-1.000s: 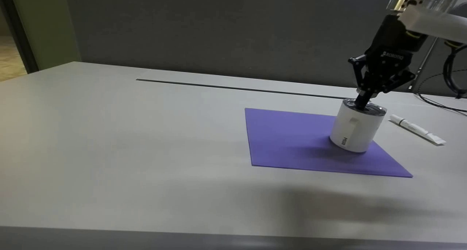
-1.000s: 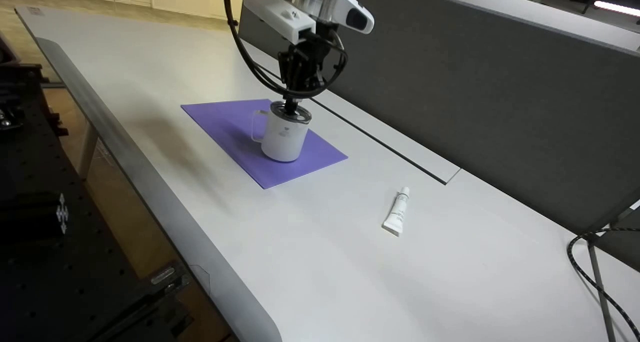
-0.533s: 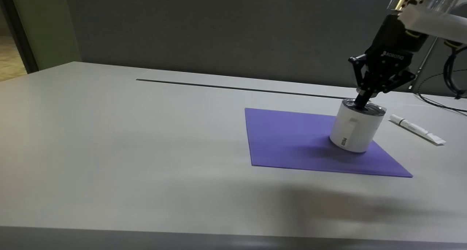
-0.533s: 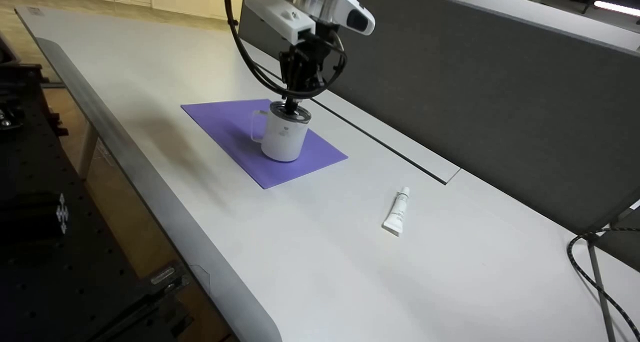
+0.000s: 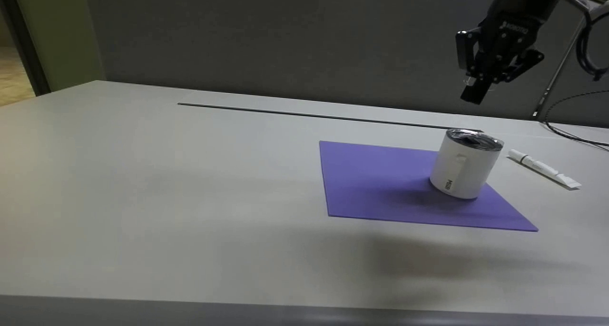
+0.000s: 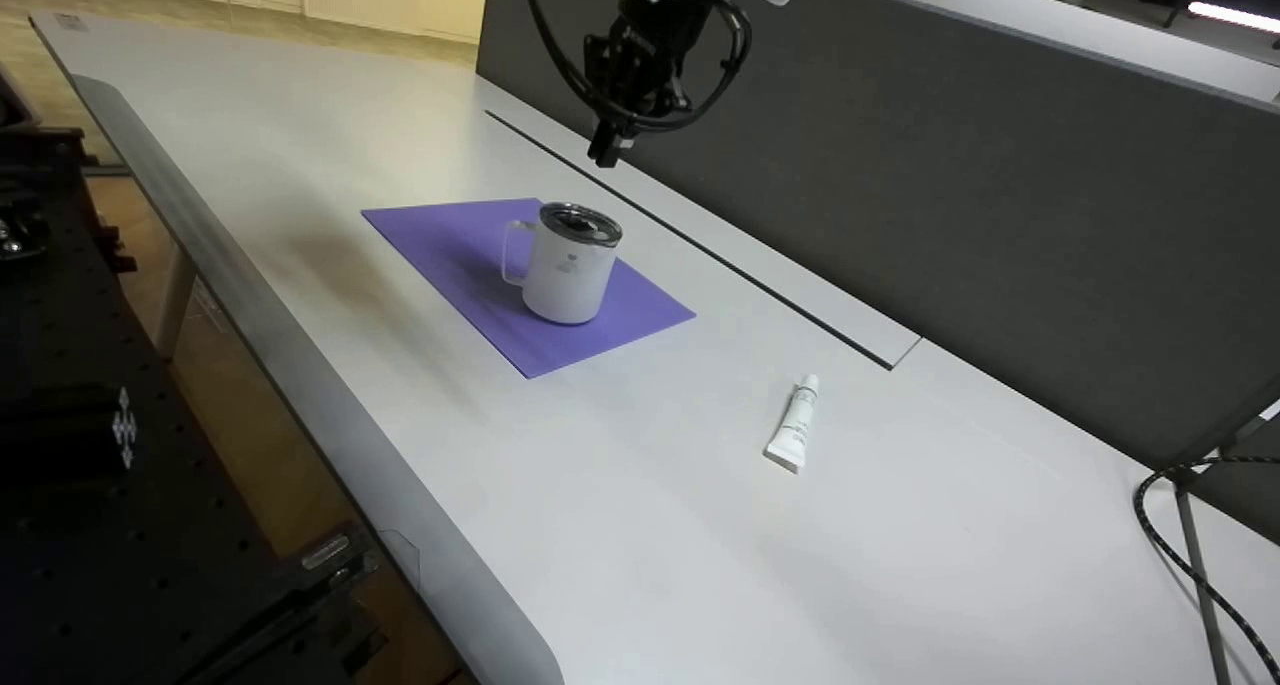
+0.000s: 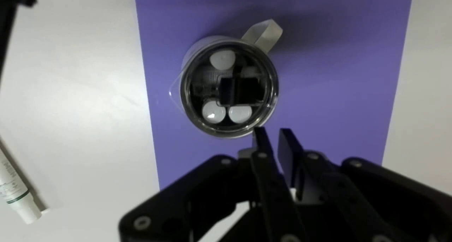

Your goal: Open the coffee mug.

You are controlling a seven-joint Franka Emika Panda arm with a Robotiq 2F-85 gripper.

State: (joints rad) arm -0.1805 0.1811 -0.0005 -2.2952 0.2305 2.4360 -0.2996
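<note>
The coffee mug, a squat white cylinder with a handle, stands upright on a purple mat (image 5: 376, 178); the mug shows in both exterior views (image 5: 461, 171) (image 6: 567, 280). Its clear, grey-rimmed lid is on, with a black slider piece (image 7: 242, 91) across its middle in the wrist view. White round shapes show in the lid. My gripper (image 5: 473, 96) is in the air above the mug, apart from it, in both exterior views (image 6: 603, 155). In the wrist view its fingertips (image 7: 272, 130) have a narrow gap with nothing between them.
A white tube (image 6: 795, 425) lies on the table beside the mat. A dark grey partition (image 5: 285, 40) runs along the table's back. A black cable (image 6: 1160, 525) lies near the partition. A dark slot (image 5: 333, 118) runs along the table near the partition.
My gripper was down with its fingertips at the mug's lid. It has risen straight up and away from the lid. The mug and mat have not moved.
</note>
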